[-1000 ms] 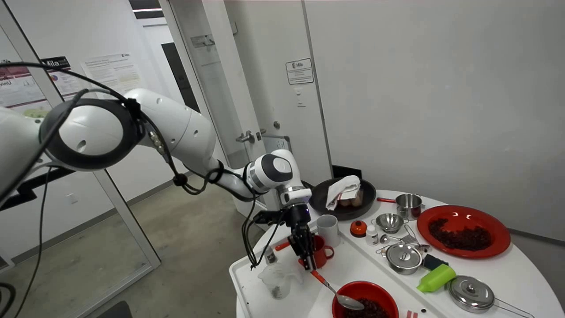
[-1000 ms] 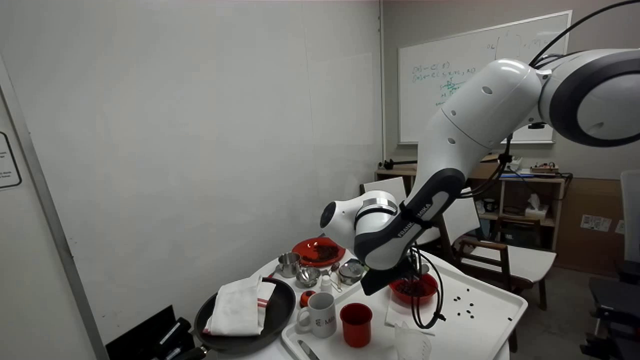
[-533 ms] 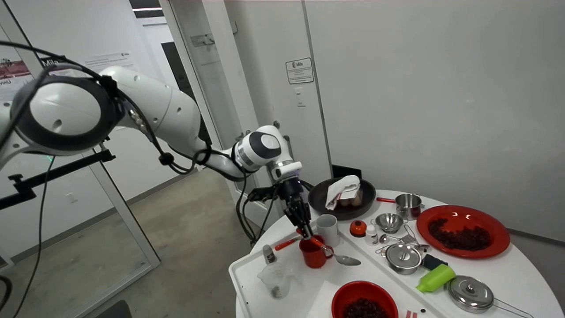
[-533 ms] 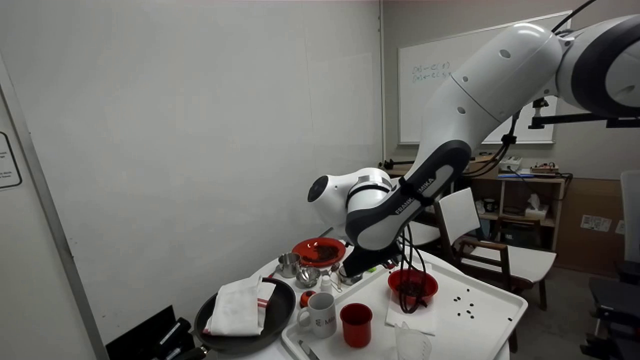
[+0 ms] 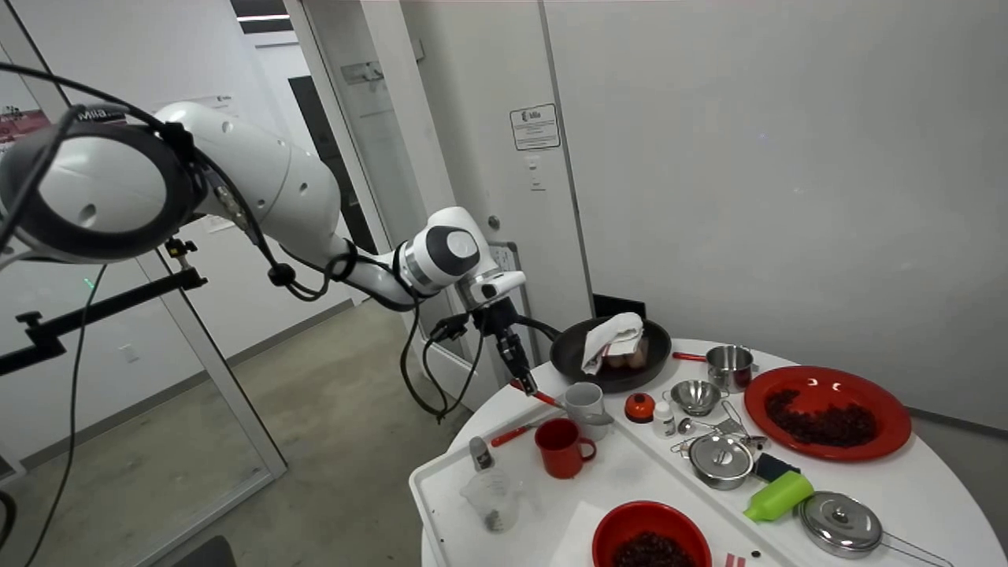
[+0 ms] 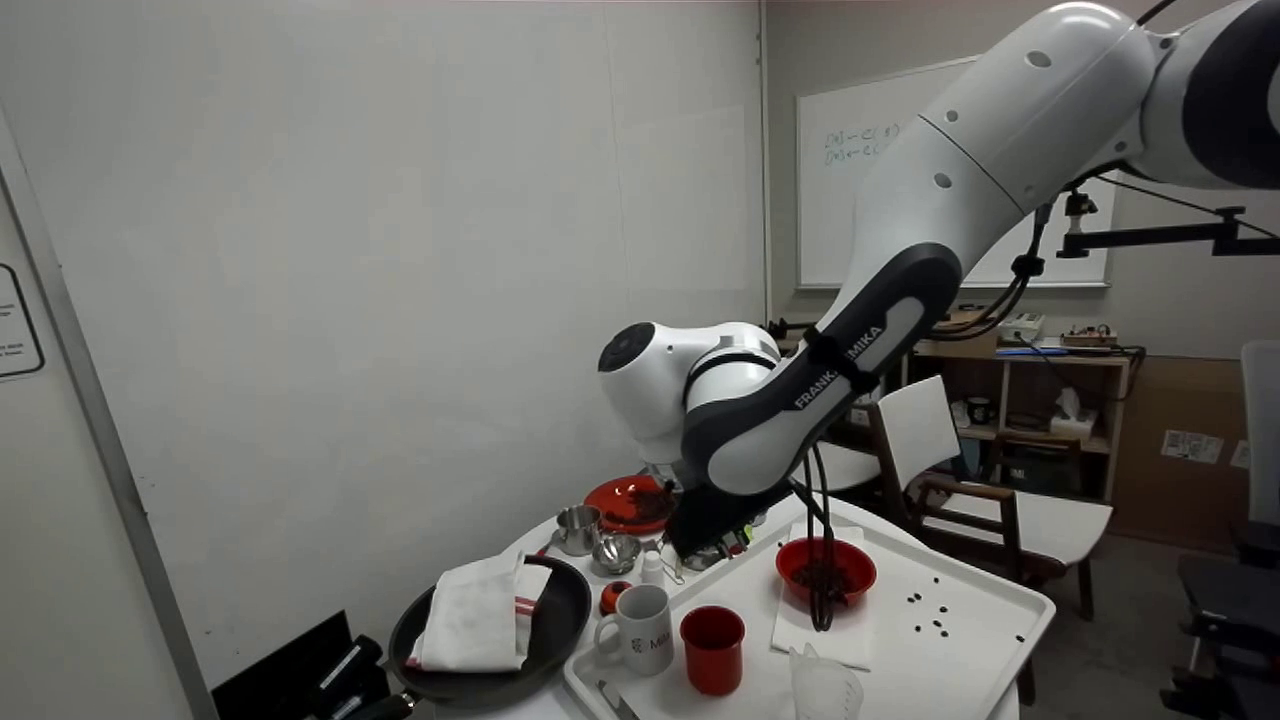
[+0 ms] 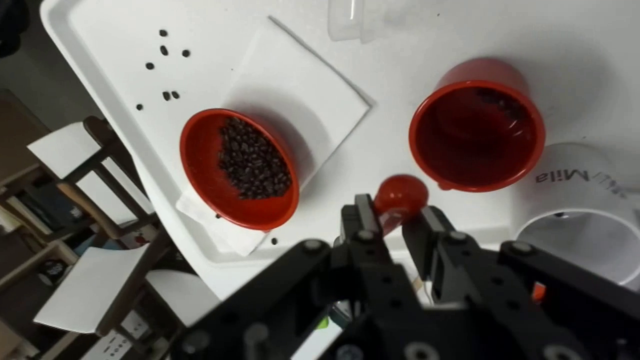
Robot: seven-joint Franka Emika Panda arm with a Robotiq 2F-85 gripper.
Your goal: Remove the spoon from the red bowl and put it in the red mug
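My gripper (image 5: 529, 389) is shut on the red handle (image 7: 401, 192) of the spoon, whose metal head (image 5: 596, 419) sticks out to the right, level, overlapping the white mug in an exterior view. The red mug (image 5: 561, 461) stands upright on the tray; in the wrist view its mouth (image 7: 475, 140) lies ahead and to the right of the fingertips, with a few dark bits inside. The red bowl (image 7: 202, 160), partly filled with dark beans, sits on a white napkin to the left in that view. Most of the gripper is hidden behind the arm in an exterior view.
A white mug (image 6: 640, 630) stands close beside the red mug. On the tray (image 6: 960, 650) are a clear jug (image 5: 492, 504), a red-handled knife (image 5: 512, 435) and loose beans. A black pan (image 5: 568, 366) and small metal pots (image 5: 720, 459) stand around it.
The spoon has come up out of the red bowl in my grip. In the exterior view with the door, gripper and spoon have moved up and left, past the red mug.
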